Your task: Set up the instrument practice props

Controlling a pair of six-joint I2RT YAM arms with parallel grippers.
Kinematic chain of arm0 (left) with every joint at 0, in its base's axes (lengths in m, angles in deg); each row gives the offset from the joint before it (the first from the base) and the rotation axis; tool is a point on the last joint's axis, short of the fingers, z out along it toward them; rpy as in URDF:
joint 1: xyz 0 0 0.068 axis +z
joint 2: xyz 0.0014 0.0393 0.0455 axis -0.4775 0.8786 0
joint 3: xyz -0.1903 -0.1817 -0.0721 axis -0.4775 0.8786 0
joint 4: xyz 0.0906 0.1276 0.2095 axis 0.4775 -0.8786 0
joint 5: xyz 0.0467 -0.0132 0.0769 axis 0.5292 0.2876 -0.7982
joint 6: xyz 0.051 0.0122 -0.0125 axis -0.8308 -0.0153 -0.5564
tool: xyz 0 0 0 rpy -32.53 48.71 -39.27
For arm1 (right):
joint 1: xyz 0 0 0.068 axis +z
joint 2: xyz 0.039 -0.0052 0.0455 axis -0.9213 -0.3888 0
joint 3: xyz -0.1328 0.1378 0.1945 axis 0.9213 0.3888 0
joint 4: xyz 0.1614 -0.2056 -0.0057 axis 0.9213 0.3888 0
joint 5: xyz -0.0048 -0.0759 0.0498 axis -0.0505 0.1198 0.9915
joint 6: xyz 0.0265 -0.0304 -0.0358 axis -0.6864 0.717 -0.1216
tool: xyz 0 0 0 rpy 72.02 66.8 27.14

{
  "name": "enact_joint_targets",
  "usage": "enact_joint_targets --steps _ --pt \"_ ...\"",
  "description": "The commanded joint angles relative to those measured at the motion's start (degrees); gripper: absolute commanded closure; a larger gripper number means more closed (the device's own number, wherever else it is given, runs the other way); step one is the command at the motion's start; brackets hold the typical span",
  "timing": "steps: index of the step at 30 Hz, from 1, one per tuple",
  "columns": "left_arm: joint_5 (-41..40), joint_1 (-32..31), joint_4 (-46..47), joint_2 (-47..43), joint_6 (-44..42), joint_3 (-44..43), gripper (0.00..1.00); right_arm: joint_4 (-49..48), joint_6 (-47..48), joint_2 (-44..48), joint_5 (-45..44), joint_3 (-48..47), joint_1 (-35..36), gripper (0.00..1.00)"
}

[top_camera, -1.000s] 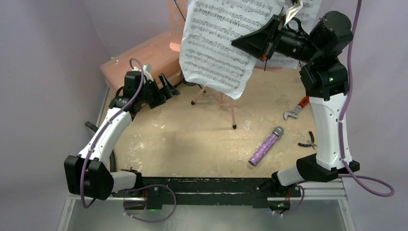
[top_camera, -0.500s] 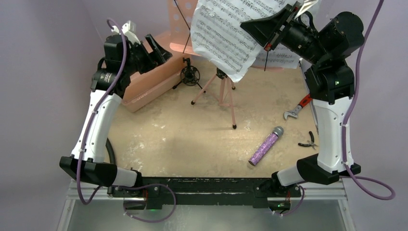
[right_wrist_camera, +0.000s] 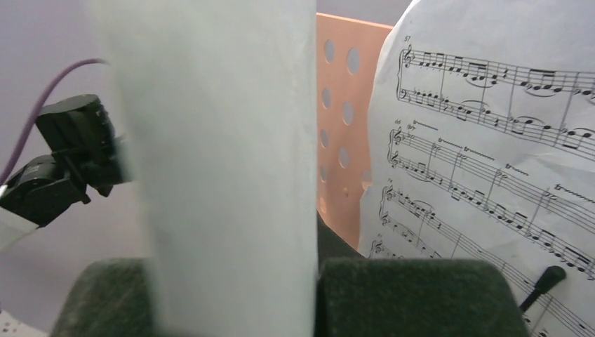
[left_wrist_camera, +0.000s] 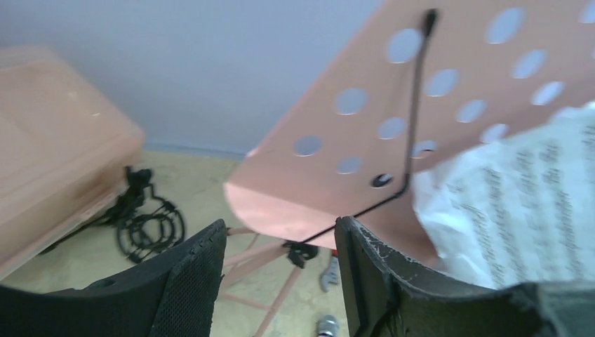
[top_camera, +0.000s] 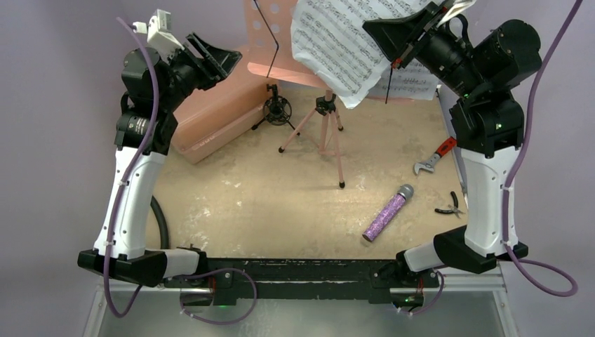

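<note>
The pink music stand [top_camera: 264, 28] stands at the back on thin tripod legs [top_camera: 327, 135]. My right gripper [top_camera: 375, 29] is up high, shut on a white sheet-music page [top_camera: 335, 50] that hangs in front of the stand's desk; close up, this page [right_wrist_camera: 224, 175] is a white blur between the pads. A second page [right_wrist_camera: 491, 161] lies on the desk. My left gripper [top_camera: 223, 63] is raised left of the desk, open and holding nothing. Its wrist view faces the perforated desk [left_wrist_camera: 435, 105]. The purple microphone [top_camera: 388, 213] lies on the table. The black mini tripod [top_camera: 277, 110] sits by the stand.
A big pink case [top_camera: 214, 109] lies at the back left, under my left gripper. A red-handled wrench [top_camera: 431, 160] and pliers [top_camera: 449, 205] lie near the right arm's base. A thin black wire arm [left_wrist_camera: 415, 105] crosses the stand's desk.
My left arm has risen from beside the pink case toward the stand's desk, and its jaws have narrowed. My right arm has carried the page up and to the right.
</note>
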Motion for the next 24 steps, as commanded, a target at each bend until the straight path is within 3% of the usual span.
enact_joint_targets --steps 1,13,24 --pt "10.7 0.2 11.3 0.0 4.6 -1.8 0.44 -1.2 4.8 2.2 -4.5 -1.1 0.2 1.00" --pt "15.1 -1.2 19.8 2.3 11.7 -3.1 0.47 -2.7 5.3 0.3 -2.5 -2.5 0.2 1.00" --pt "7.2 -10.0 18.8 6.9 10.1 -4.7 0.51 -4.0 4.9 -2.2 1.1 -3.3 0.2 1.00"
